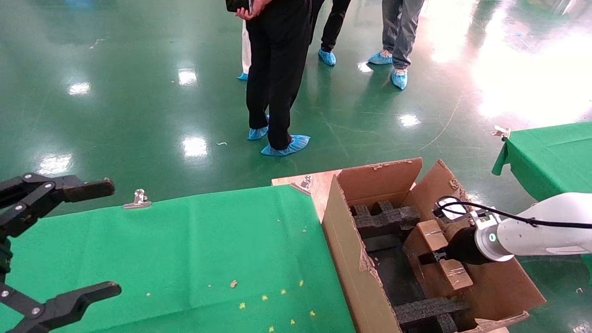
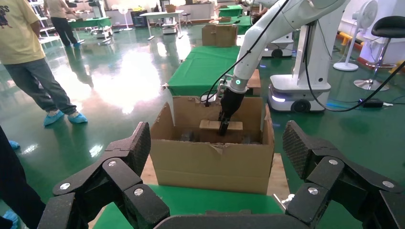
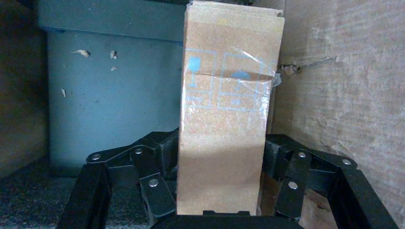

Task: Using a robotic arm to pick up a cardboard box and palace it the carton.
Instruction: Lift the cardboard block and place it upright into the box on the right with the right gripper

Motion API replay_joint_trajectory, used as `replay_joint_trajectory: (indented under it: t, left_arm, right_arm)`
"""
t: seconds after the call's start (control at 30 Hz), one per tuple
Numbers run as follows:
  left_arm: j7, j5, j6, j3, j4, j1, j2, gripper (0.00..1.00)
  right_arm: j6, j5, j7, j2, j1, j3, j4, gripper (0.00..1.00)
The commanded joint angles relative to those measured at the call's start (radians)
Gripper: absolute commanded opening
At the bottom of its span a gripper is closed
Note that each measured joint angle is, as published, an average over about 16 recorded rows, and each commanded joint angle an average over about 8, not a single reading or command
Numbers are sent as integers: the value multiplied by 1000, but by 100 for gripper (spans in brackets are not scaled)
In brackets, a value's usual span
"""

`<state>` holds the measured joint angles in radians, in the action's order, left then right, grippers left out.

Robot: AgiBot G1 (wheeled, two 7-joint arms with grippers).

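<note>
The pick-up stage is complete. The right gripper (image 3: 219, 191) is clenched on the cardboard box (image 1: 444, 256), with its jaws pressing the two long sides of the box, as the right wrist view shows. The box carries clear tape and blue printed handling symbols on its face.

The robotic arm (image 1: 536, 233) reaches in from the right and holds the box inside the mouth of the carton (image 1: 351, 259). In the head view the box sits tilted, close to the carton's right-hand wall and beside the black foam blocks (image 1: 386, 217) at the far end. A second foam block (image 1: 430, 307) lies across the near end. The left wrist view shows the box inside the carton, below the rim, just above the inserts. Whether its underside already touches the foam or the carton floor cannot be determined.

Remaining steps, as judged: lower the box until it is seated between the foam blocks, release the jaws, and withdraw the arm upward clear of the ragged flaps. The placement is therefore well advanced but not finished.

The left gripper (image 1: 55, 249) is idle at the left edge of the green worktop (image 1: 208, 249), with its jaws spread wide and holding nothing.
</note>
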<state>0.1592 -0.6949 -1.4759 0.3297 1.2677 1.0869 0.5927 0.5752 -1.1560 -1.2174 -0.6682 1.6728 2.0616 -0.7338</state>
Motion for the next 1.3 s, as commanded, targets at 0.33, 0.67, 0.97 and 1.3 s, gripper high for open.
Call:
replay_joint_trajectory:
  t: [0.33,0.67,0.97,1.3]
  left_arm:
    - [0,0,0,0,0,0,0,100]
    - [0,1,0,0,0,0,0,100]
    - [0,1,0,0,0,0,0,100]
    - [0,1,0,1,0,0,0,100]
  right_arm:
    - [10,9,8,-2,-3,-4,6,100]
    - [10,3,8,4,11,-4,-7,100]
    - [10,-11,1,16,33,0,-33,100]
    - [-16,-42,-12,48,92,-1,-89,100]
